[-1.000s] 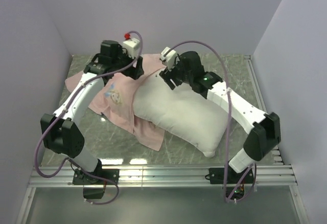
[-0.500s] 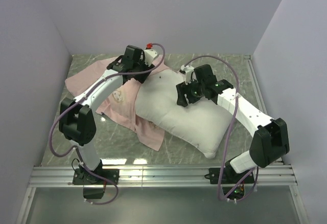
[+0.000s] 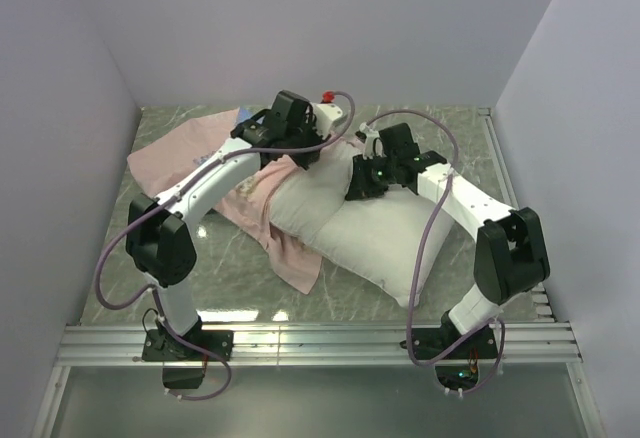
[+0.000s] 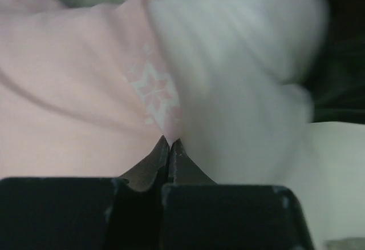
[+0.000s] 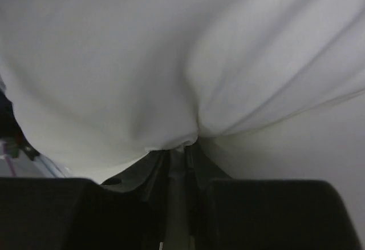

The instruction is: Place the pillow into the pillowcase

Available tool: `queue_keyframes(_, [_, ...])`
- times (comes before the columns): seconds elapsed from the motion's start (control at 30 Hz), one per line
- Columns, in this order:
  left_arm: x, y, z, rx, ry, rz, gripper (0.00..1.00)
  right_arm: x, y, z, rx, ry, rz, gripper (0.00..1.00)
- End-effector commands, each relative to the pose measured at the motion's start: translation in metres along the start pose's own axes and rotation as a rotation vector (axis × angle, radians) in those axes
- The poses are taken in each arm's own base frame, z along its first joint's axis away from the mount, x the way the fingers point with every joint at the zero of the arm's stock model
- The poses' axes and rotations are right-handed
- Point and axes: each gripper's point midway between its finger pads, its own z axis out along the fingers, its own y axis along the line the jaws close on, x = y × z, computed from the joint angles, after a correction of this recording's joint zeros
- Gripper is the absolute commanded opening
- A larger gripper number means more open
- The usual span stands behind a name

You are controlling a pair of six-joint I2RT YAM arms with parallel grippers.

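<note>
Top external: pillow [image 3: 375,243] lies on tabletop [image 3: 225,280] overlapping pink pillowcase [image 3: 185,148], not inside. Right claw [image 5: 177,147] pinches pillow fabric. Left claw [image 4: 169,145] closed at pillowcase edge, hold unclear. Insertion all left.

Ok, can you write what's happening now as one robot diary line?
left tool: shut, tips at pillowcase edge | right tool: shut on pillow | pillow: not in pillowcase

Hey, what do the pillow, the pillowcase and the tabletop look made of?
Pillow: matte white cloth over soft filling; it puckers where pinched.
Pillowcase: thin pale pink fabric, lying in limp folds.
Tabletop: glossy veined grey-green stone look, reflecting lights; possibly laminate.
</note>
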Motion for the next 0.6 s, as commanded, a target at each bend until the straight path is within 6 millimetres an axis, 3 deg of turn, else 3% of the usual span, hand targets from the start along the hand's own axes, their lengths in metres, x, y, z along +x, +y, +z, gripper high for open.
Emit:
queue_keyframes(0.0, [-0.053, -0.129, -0.031, 0.493, -0.132, -0.134, 0.0, -0.016, 0.02, 0.015, -0.113, -0.028, 0.094, 0.03])
queue_keyframes(0.03, [-0.058, -0.147, -0.032, 0.562, -0.158, -0.166, 0.0, -0.023, 0.023, 0.014, -0.124, -0.045, 0.112, 0.0])
queue_keyframes(0.1, [-0.064, -0.187, -0.052, 0.713, -0.188, -0.193, 0.0, -0.034, 0.025, 0.01, -0.137, -0.083, 0.125, 0.0])
queue_keyframes(0.13, [-0.053, -0.2, -0.052, 0.756, -0.155, -0.257, 0.0, -0.037, 0.026, 0.009, -0.142, -0.094, 0.133, 0.0])
queue_keyframes(0.17, [-0.06, -0.208, -0.06, 0.793, -0.196, -0.256, 0.0, -0.04, 0.027, 0.007, -0.143, -0.106, 0.144, 0.0])
queue_keyframes(0.4, [-0.022, -0.207, -0.052, 0.792, -0.089, -0.32, 0.0, -0.044, 0.027, 0.003, -0.147, -0.147, 0.161, 0.0])
queue_keyframes(0.57, [-0.027, -0.252, -0.091, 1.002, -0.129, -0.237, 0.0, -0.049, 0.027, 0.008, -0.158, -0.173, 0.217, 0.0])
